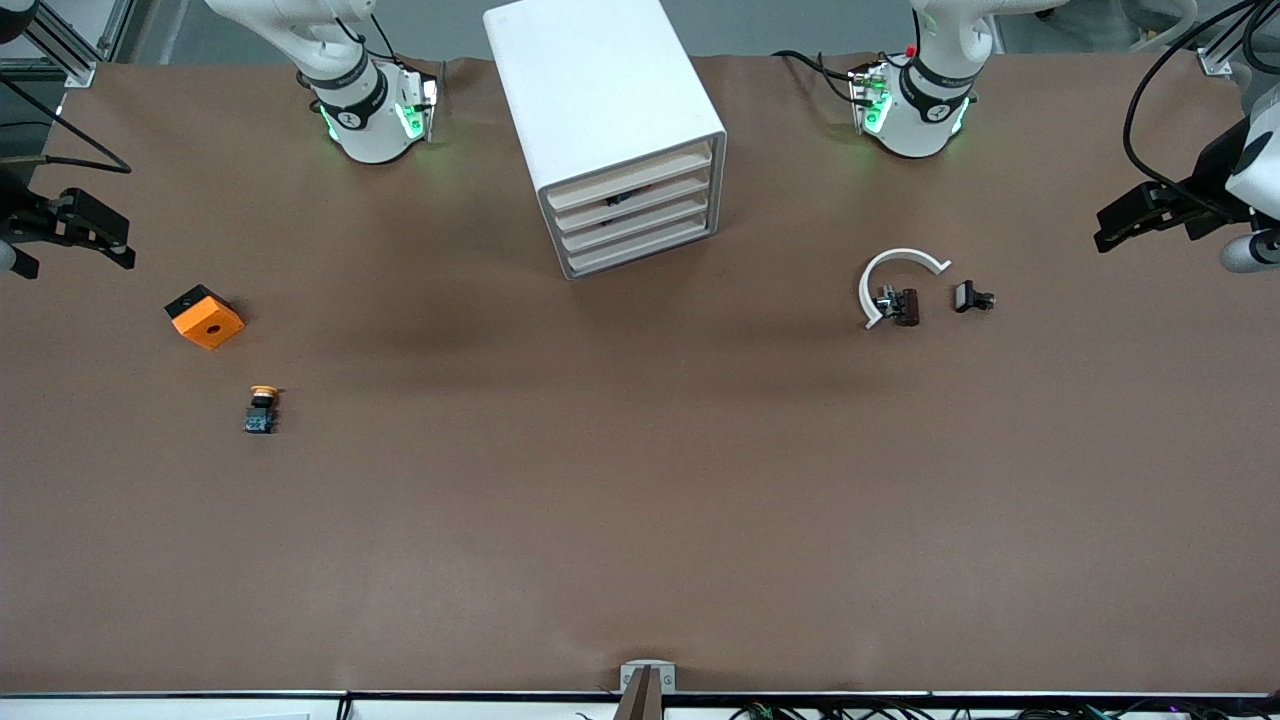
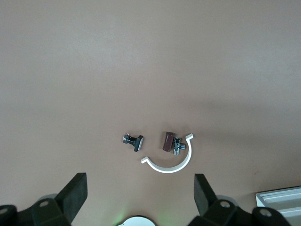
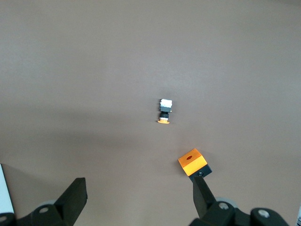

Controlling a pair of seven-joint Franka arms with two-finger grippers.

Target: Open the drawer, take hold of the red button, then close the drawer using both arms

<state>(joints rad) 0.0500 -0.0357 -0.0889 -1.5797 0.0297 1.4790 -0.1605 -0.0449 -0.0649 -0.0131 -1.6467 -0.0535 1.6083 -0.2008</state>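
Risk of a wrong pick: we see no red-capped button, only a yellow-capped look-alike.

We hold both grippers with fingers spread wide and empty, each arm waiting: the left gripper (image 2: 139, 197) over the left arm's end of the table (image 1: 640, 520), the right gripper (image 3: 139, 197) over the right arm's end. All four drawers (image 1: 632, 207) of the cabinet (image 1: 600, 110) look shut, and something dark shows in a slot between them; the button may lie inside, well apart from both grippers. Nudging the cabinet while pulling could shift it. The yellow-capped switch (image 1: 262, 410) near the orange block (image 1: 204, 317) could mislead us.
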